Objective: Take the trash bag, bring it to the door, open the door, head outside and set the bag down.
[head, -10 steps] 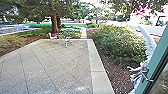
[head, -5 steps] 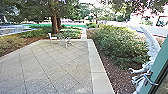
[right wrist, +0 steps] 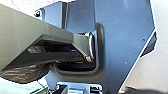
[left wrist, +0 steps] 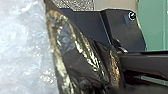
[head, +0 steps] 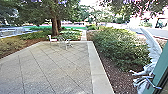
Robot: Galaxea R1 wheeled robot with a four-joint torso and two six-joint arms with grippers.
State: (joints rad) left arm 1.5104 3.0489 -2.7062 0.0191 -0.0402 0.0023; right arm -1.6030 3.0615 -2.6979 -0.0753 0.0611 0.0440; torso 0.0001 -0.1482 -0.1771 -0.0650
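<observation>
- Found the trash bag [left wrist: 80, 55], black, glossy and creased, up close in the left wrist view, at the door and the patio's edge.
- Noted whitish, see-through plastic [left wrist: 22, 45] touching the black; could not tell it for part of the bag or for something separate.
- Made out crinkled dark plastic [right wrist: 27, 73] in the right wrist view too, partly behind a robot part.
- Could not tell the state of the left gripper, clenched, released or grasping the bag.
- Could not tell it for the right gripper either.
- Looked out from the head view over a patio [head: 55, 67] of large slabs laid on the diagonal, with a smooth pale border [head: 98, 75] along the right.
- Spotted a light chair [head: 52, 39] beside a small table [head: 63, 43] at the far end, near a tree trunk [head: 54, 26].
- Saw a bush [head: 117, 45] over brown mulch [head: 116, 77], right of the border.
- Caught the green door [head: 162, 67] with its metal handle [head: 153, 83] at the far right, overlapping a white, sculpture-like form [head: 152, 51].
</observation>
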